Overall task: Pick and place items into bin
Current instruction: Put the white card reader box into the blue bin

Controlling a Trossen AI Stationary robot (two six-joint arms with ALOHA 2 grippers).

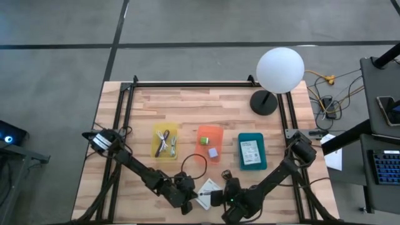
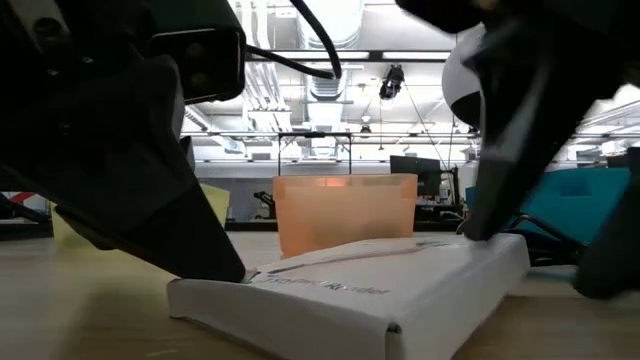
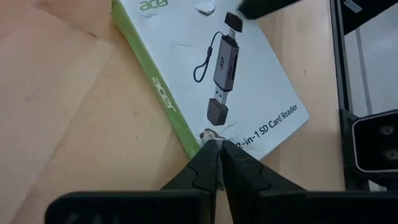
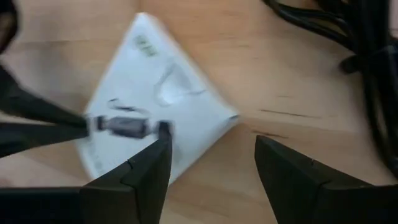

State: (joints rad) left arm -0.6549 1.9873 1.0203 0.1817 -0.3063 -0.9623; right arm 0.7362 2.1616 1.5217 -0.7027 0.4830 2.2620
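A white printed box picturing a card reader lies flat on the wood table near its near edge, also shown in the low view and both wrist views. My left gripper is shut, with its tips at one corner of the box. My right gripper is open at the opposite side of the box, its fingers standing either side of another corner. My left gripper's shut fingertips press on the box's top face at a corner, slanting down from the table's left; the box stays flat on the table. My right gripper has one fingertip on the box's top face near a corner, coming from the right. Its other finger stands off the box over bare wood.
Farther back stand three small bins: a yellow one with cords, an orange one with a green and a purple cube, and a teal one with a white card. A black cord loop lies before them. A globe lamp stands far right.
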